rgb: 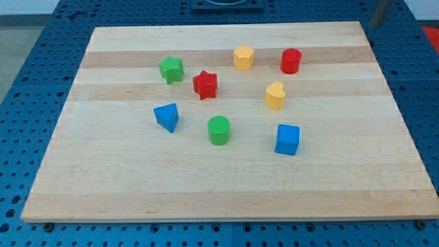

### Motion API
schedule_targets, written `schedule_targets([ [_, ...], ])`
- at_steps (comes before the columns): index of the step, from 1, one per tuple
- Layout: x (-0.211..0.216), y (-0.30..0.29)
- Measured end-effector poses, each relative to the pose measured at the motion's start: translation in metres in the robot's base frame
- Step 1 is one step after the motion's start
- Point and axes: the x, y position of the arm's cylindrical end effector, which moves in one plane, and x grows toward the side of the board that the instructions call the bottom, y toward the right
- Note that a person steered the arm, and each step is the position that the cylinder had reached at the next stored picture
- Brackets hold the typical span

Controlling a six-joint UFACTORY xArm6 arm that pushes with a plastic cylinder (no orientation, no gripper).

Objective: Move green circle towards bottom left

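The green circle (219,130) is a short green cylinder standing near the middle of the wooden board (103,185). A blue triangle (167,116) is to its left and a blue cube (287,139) to its right. A red star (204,84) is just above it. My rod shows at the view's top right, past the board's corner. My tip (374,26) is far from the green circle and touches no block.
A green star (171,69) is at the upper left of the group. A yellow hexagon-like block (243,57) and a red cylinder (291,60) are near the top. A yellow heart (275,96) is right of centre. A blue perforated table surrounds the board.
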Motion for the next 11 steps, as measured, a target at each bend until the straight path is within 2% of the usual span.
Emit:
schedule_targets([
  [1, 0.001, -0.038],
  [2, 0.002, -0.043],
  [3, 0.014, -0.071],
  [5, 0.046, -0.083],
  [8, 0.185, -0.102],
  [9, 0.215, -0.135],
  [11, 0.239, -0.226],
])
